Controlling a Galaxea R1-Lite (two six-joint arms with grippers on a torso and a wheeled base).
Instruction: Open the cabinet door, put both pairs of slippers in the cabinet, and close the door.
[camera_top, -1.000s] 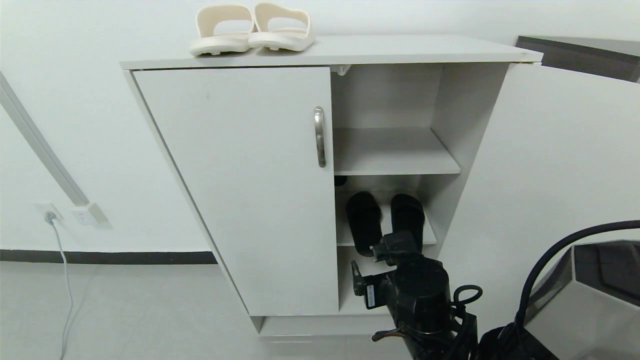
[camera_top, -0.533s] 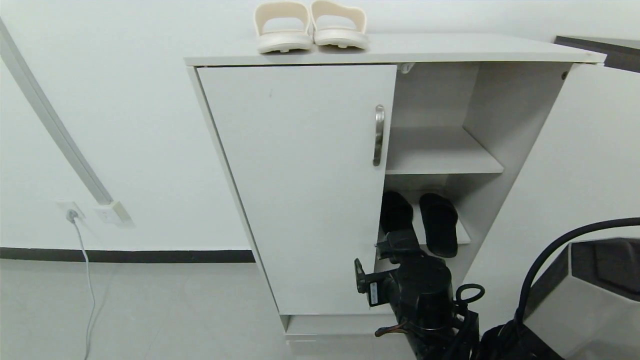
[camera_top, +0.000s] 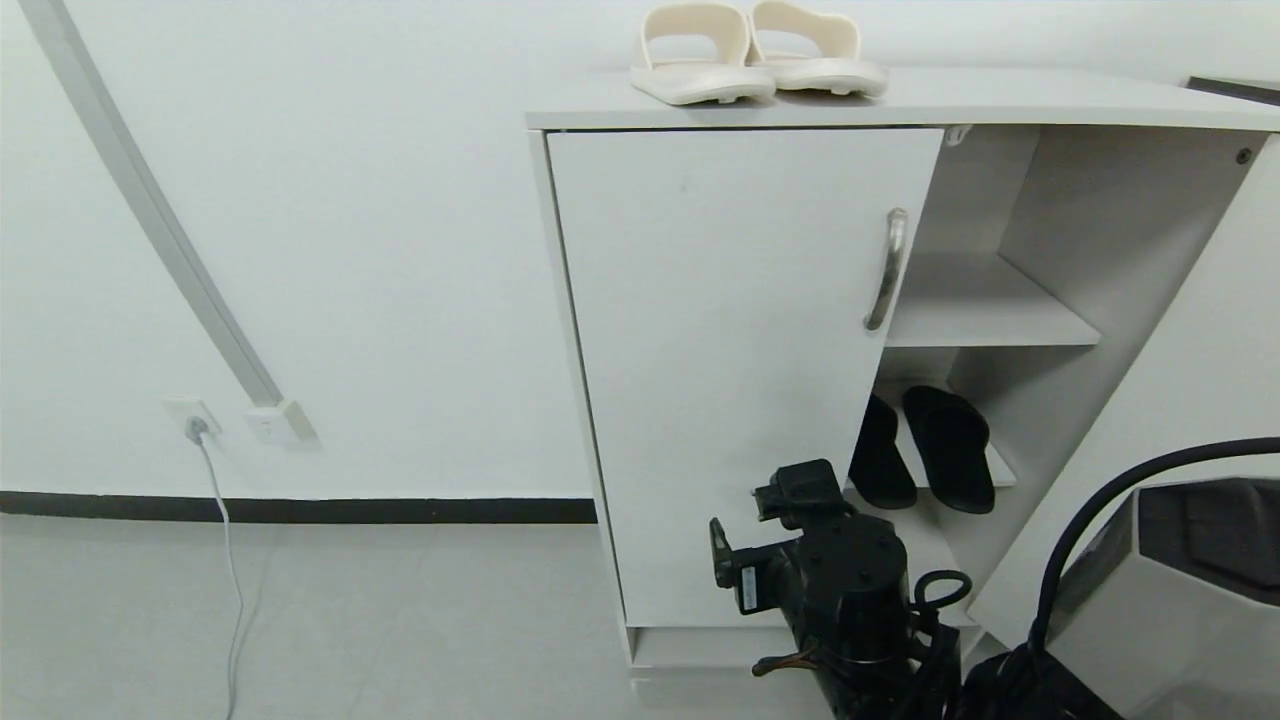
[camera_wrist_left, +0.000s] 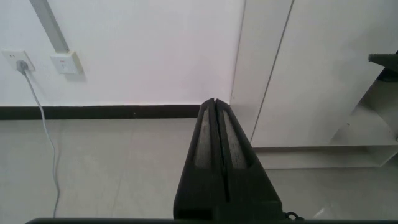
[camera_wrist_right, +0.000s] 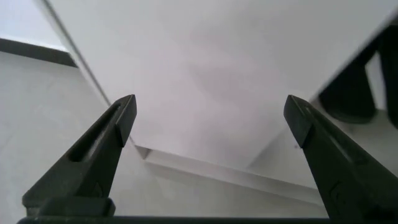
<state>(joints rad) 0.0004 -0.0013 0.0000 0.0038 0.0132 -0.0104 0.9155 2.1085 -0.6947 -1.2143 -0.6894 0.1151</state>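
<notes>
A cream pair of slippers (camera_top: 760, 55) lies on top of the white cabinet (camera_top: 1050, 95). Its left door (camera_top: 730, 350) with a metal handle (camera_top: 885, 270) is closed, and its right door (camera_top: 1190, 400) stands wide open. A black pair of slippers (camera_top: 930, 450) rests on the middle shelf inside, and one of them (camera_wrist_right: 351, 87) also appears in the right wrist view. My right gripper (camera_wrist_right: 211, 109) is open and holds nothing, low in front of the closed door; its arm (camera_top: 830, 570) shows in the head view. My left gripper (camera_wrist_left: 214, 106) is shut and empty, over the floor left of the cabinet (camera_wrist_left: 311, 74).
The upper shelf (camera_top: 980, 310) inside is bare. A wall socket with a hanging cable (camera_top: 190, 420) and a slanted grey cable duct (camera_top: 150, 200) are on the wall to the left. Open tiled floor (camera_top: 300, 620) lies left of the cabinet.
The head camera has swung to the left, so the cabinet sits farther right in the picture. The doors and both pairs of slippers stand as before.
</notes>
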